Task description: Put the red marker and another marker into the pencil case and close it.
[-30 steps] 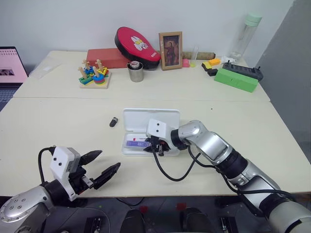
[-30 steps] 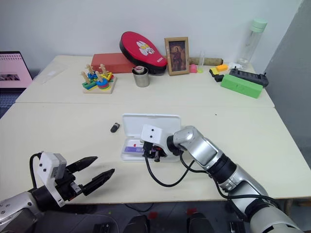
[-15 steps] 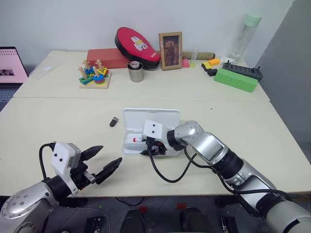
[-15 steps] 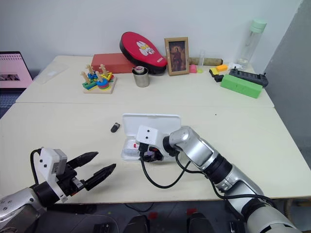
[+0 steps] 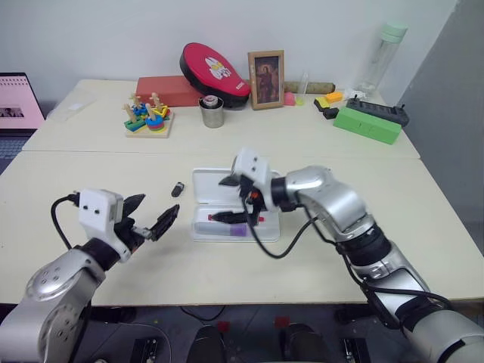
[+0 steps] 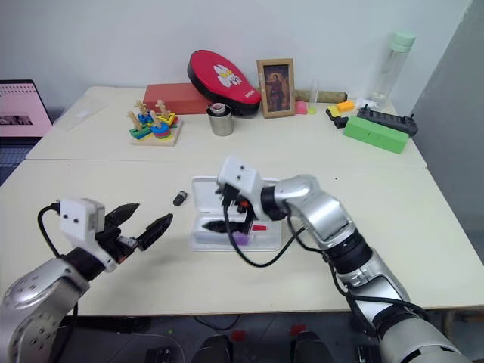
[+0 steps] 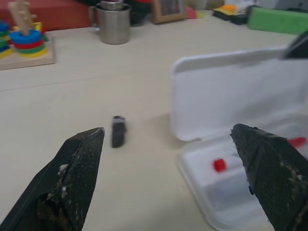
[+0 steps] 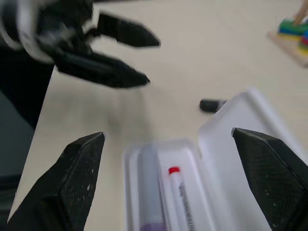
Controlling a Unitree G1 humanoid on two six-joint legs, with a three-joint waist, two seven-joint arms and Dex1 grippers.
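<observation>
On the pale surface point(image 5: 91, 170) the pencil case point(image 5: 234, 185) lies open, red marker point(image 8: 180, 192) and purple marker point(image 8: 151, 192) inside. Both hands, right hand point(image 5: 233, 198) and left hand point(image 5: 150, 215), are spread empty; the lid wants an even fold down.

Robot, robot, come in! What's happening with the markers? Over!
Both end effectors open, left, right above the pencil case. Red marker and purple marker inside. Lid open. Nothing blocking.
</observation>
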